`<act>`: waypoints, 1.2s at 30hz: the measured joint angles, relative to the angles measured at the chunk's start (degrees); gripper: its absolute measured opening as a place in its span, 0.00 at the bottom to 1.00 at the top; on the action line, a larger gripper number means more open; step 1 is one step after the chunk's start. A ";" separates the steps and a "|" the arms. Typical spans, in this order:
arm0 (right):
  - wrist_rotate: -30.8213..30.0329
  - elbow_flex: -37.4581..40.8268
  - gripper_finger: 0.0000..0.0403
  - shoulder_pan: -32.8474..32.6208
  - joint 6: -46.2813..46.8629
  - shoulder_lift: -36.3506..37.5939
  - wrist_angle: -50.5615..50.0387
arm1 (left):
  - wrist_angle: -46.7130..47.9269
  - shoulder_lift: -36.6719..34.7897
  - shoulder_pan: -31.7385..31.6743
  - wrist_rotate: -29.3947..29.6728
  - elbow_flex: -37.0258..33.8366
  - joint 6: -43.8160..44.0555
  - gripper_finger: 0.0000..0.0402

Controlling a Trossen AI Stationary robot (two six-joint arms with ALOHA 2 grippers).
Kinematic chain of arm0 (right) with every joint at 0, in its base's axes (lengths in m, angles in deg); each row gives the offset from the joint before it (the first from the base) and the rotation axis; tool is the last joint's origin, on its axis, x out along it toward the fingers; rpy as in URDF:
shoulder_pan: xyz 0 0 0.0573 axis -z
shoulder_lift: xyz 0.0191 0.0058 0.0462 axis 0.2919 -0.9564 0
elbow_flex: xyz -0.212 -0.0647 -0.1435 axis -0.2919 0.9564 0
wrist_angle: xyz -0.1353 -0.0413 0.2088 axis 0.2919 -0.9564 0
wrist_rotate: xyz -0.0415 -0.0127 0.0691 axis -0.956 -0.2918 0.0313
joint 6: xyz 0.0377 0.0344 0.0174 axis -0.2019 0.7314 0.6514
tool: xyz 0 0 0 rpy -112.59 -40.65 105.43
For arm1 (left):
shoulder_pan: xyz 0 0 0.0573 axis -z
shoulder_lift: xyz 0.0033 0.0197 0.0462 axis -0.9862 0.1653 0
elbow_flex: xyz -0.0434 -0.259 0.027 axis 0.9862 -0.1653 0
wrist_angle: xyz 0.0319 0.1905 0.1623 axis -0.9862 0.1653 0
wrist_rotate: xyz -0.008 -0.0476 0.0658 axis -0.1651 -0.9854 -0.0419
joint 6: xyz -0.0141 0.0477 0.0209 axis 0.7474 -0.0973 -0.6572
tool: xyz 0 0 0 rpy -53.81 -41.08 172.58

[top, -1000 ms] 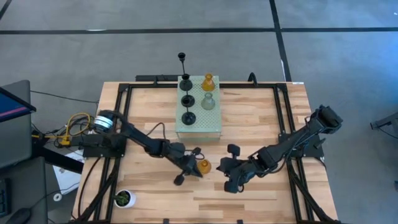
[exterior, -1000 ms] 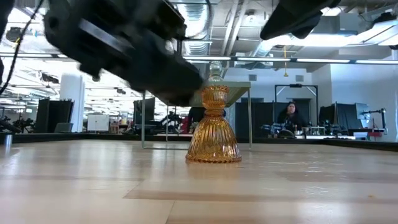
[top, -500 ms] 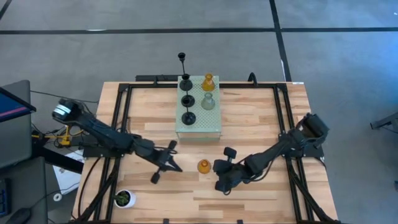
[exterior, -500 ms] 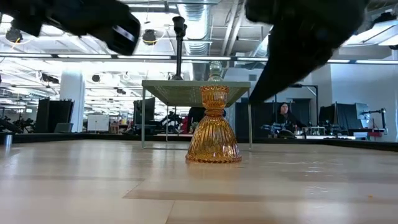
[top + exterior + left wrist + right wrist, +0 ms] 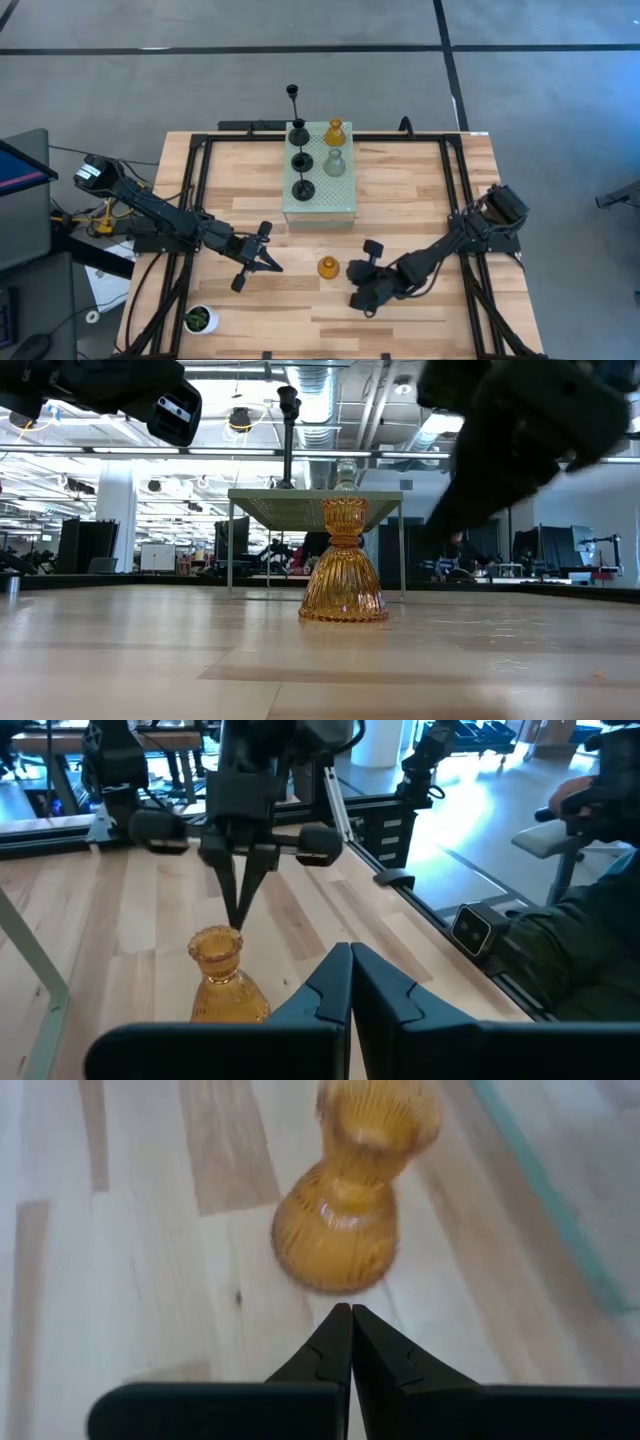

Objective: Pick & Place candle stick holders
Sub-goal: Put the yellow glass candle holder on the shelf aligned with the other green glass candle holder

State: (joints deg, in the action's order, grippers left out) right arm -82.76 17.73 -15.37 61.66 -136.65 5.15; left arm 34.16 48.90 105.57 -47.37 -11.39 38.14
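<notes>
An amber candle holder (image 5: 327,266) stands upright on the counter (image 5: 400,200), between the left gripper (image 5: 268,262) and right gripper (image 5: 352,281), both with fingers pressed together, touching nothing.

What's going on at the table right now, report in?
Left gripper shut, empty, left of squat ribbed amber glass candle holder. Right gripper shut, empty, on its other side. Holder upright on wooden table. Nothing between them.

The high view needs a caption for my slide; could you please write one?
Amber candle holder stands on the table between the left gripper and right gripper, both shut.
</notes>
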 joint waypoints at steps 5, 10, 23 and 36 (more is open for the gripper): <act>2.92 10.86 0.00 0.43 -2.17 1.91 20.94 | 0.03 0.07 -0.01 0.02 0.02 0.02 0.01; 6.47 18.30 0.00 1.86 -6.96 2.24 37.20 | 0.02 0.07 -0.02 0.02 0.02 0.02 0.01; 10.01 19.81 0.00 6.00 -3.65 2.22 35.87 | -0.07 0.07 -0.02 0.02 0.04 0.02 0.01; 12.53 19.81 0.08 8.93 -5.86 2.22 36.29 | -0.17 0.08 -0.02 0.02 0.07 0.02 0.01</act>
State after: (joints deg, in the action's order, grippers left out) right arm -70.23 37.54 -6.44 55.80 -134.44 41.45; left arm 33.98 48.98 105.55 -47.35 -11.32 38.16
